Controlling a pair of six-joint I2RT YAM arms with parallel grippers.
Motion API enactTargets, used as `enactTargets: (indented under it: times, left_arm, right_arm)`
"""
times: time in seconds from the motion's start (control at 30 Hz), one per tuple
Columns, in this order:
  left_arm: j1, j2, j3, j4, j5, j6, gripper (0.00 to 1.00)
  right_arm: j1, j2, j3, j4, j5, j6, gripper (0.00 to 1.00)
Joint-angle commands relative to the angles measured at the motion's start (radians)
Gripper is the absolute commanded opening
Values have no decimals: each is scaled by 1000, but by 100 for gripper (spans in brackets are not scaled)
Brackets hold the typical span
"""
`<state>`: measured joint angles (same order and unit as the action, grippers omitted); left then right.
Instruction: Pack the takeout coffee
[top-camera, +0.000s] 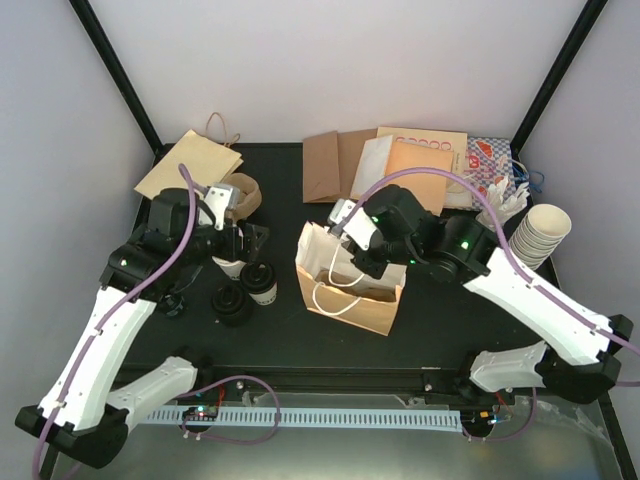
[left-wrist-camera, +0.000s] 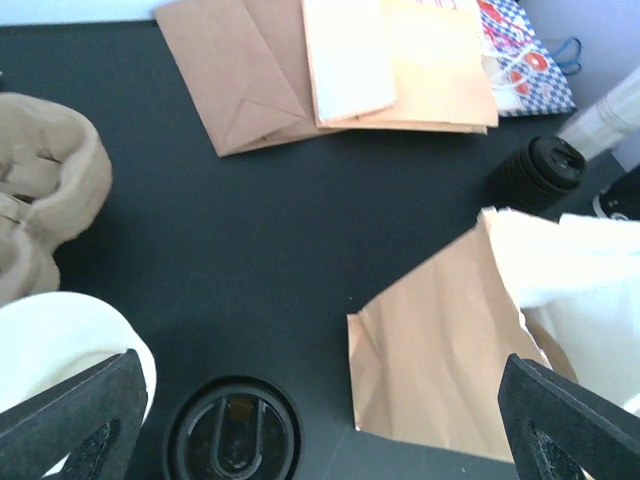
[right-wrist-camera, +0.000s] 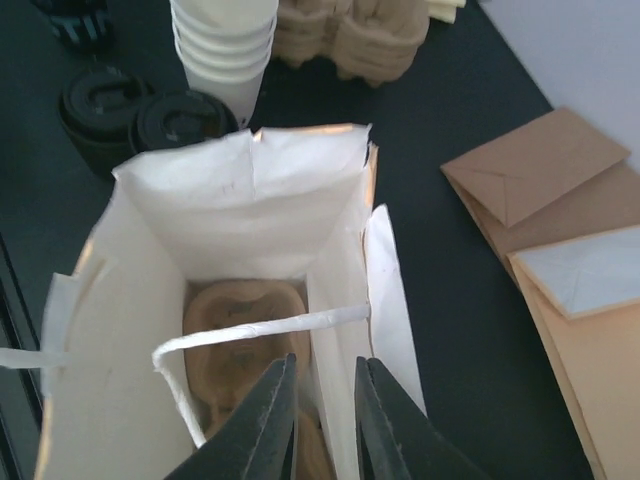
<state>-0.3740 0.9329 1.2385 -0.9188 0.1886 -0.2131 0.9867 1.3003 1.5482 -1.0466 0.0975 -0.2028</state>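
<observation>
- Straddling the far wall of the standing paper bag (right-wrist-camera: 240, 210), the right gripper (right-wrist-camera: 325, 400) has one finger inside the bag and one outside.
- Its jaws stand a little apart with a plain gap, and the bag's inner wall shows behind it; I cannot tell whether either pad touches it.
- The bag stands upright and open-mouthed near the middle of the table (top-camera: 450, 330). A brown pulp carrier (right-wrist-camera: 245, 320) lies on its floor and a white handle (right-wrist-camera: 260, 328) droops across the mouth.
- The left gripper (left-wrist-camera: 320, 400) hangs over the left half of the table with its jaws spread wide and nothing between them.
- One lidded cup (top-camera: 262, 285) stands upright on the table, left of the bag and apart from it.
- A second black-lidded piece (top-camera: 235, 306) sits just beside that cup, toward the near edge; its side looks dark, so I cannot tell whether there is a cup under the lid.
- A lidless white cup (left-wrist-camera: 60, 360) stands under the left gripper's left finger.
- Spare pulp trays (top-camera: 245, 192) sit toward the far-left corner.
- Flat paper bags (top-camera: 400, 160) lie along the far edge.
- A stack of cups (top-camera: 540, 232) stands at the right edge.
</observation>
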Motion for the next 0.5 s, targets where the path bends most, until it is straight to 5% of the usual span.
enactTargets:
  times: [0.0, 0.2, 0.37, 0.47]
  left_arm:
    - [7, -61, -50, 40, 125, -14, 99]
    - [6, -123, -94, 11, 175, -35, 99]
    - [6, -190, -148, -17, 177, -50, 99]
    - [6, -223, -178, -39, 173, -61, 99]
  right_arm:
    - [-2, -62, 35, 40, -25, 67, 24]
    - [-2, -134, 2, 79, 27, 145, 56]
    - [-2, -177, -27, 98, 223, 286, 99]
    - [-2, -213, -59, 107, 354, 413, 100]
